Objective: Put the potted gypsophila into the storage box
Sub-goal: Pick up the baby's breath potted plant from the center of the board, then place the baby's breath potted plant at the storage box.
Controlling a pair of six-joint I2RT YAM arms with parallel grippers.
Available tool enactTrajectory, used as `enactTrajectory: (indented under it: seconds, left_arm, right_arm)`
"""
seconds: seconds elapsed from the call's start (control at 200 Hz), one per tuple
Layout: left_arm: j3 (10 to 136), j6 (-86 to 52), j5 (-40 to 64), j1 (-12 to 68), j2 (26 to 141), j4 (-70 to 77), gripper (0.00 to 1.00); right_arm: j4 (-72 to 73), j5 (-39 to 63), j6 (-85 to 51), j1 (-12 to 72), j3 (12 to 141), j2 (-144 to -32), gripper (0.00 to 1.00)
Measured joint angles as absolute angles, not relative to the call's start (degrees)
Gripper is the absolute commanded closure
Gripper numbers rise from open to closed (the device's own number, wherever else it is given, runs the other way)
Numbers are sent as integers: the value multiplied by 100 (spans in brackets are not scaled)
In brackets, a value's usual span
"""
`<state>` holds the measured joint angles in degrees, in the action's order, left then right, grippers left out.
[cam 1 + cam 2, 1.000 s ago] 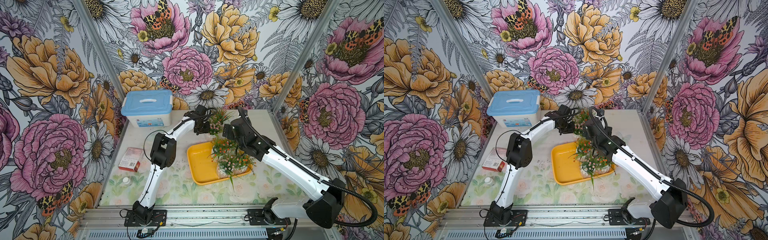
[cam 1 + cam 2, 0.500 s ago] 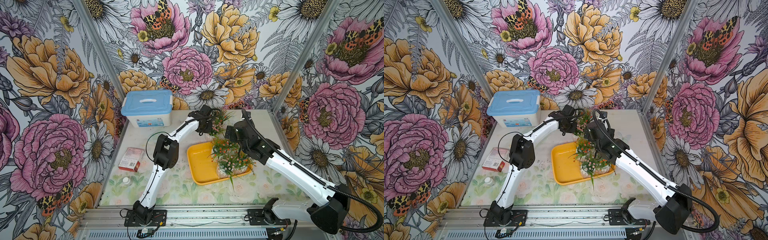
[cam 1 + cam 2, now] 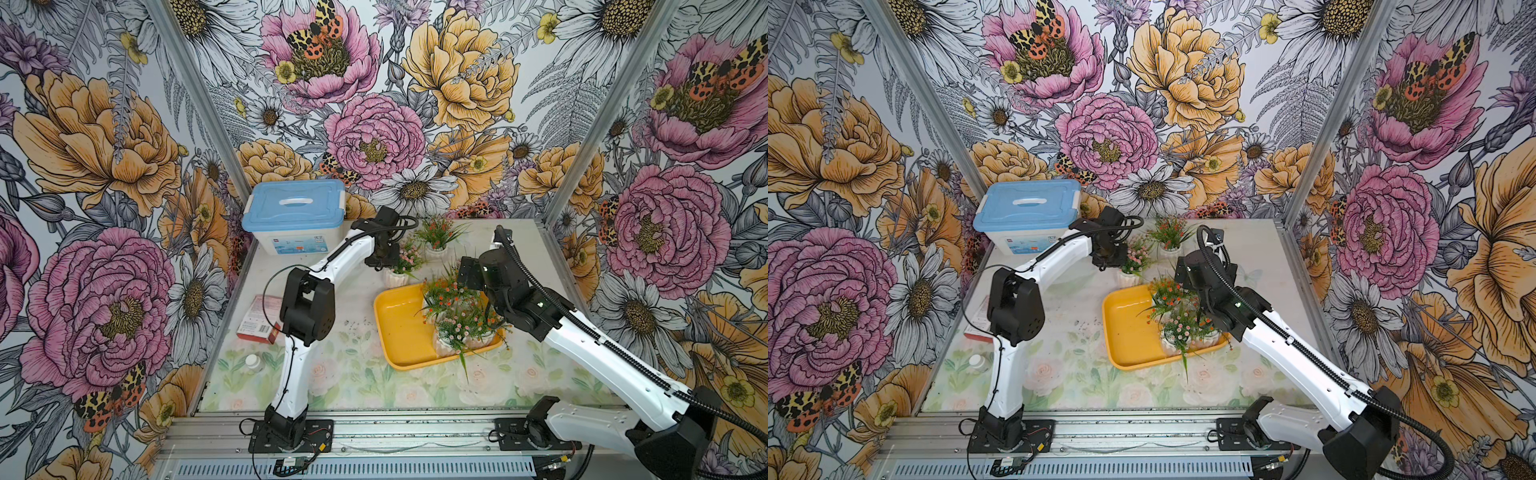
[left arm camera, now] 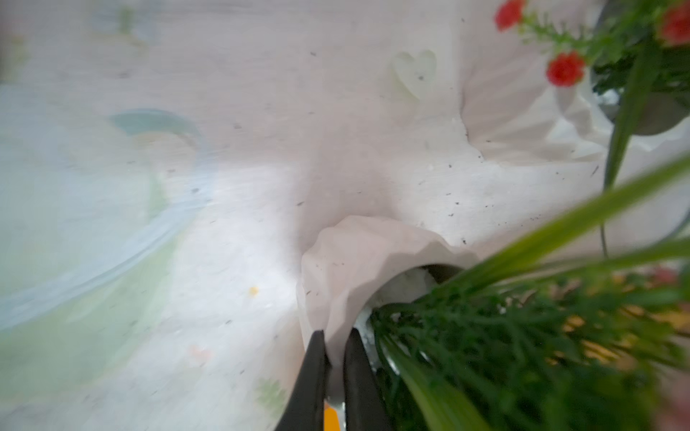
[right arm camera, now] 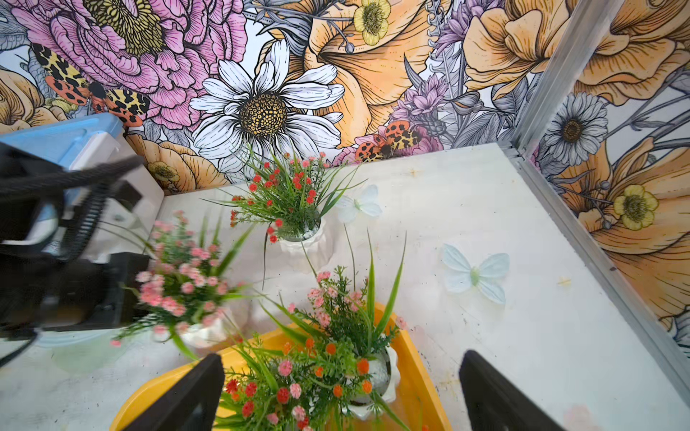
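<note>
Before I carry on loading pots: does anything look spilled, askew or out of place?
Dark specks lie scattered on the table beside the storage box, like spilled debris. One long grass blade pokes out over its front rim.

Floral table (image 3: 353,386): yellow tray (image 3: 399,332), blue-lidded bin (image 3: 295,208), red carton (image 3: 259,320), small bottle (image 3: 253,362), red-blossom pot (image 3: 437,239).

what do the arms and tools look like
The left arm and right arm have white tubular links and blocky black joints. A thin black cable loops along the left; a ribbed black hose follows the right. The left tool and right tool have flat black fingers.
</note>
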<state>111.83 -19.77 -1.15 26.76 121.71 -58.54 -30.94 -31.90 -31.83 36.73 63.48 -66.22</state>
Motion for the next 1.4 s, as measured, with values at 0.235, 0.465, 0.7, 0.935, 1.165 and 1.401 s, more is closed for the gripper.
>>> enactTrajectory:
  seconds: [0.235, 0.465, 0.7, 0.935, 1.165, 1.401]
  left_arm:
    - [9904, -2137, -307, 2742, 10357, -5806, 100]
    - [8726, -2464, -331, 3645, 9133, -5675, 100]
    - [7330, -3148, -414, 4383, 8453, -5505, 100]
    - [6681, -3640, -412, 4687, 8346, -4963, 100]
    - [6683, -3857, -429, 5188, 8779, -4493, 100]
    - [6685, -4071, -482, 5376, 9139, -4405, 100]
  right_arm:
    - [-3094, -3146, -3076, 3673, 6335, -6580, 2]
    - [-3096, -3030, -3011, 3673, 6206, -6292, 3]
    - [-3105, -2856, -2993, 3723, 6114, -5999, 3]
    - [-3310, -2714, -2995, 3839, 6034, -5747, 3]
    - [-3463, -2475, -3253, 3924, 5776, -5459, 3]
    - [-3603, -2320, -3559, 4211, 5478, -5454, 3]
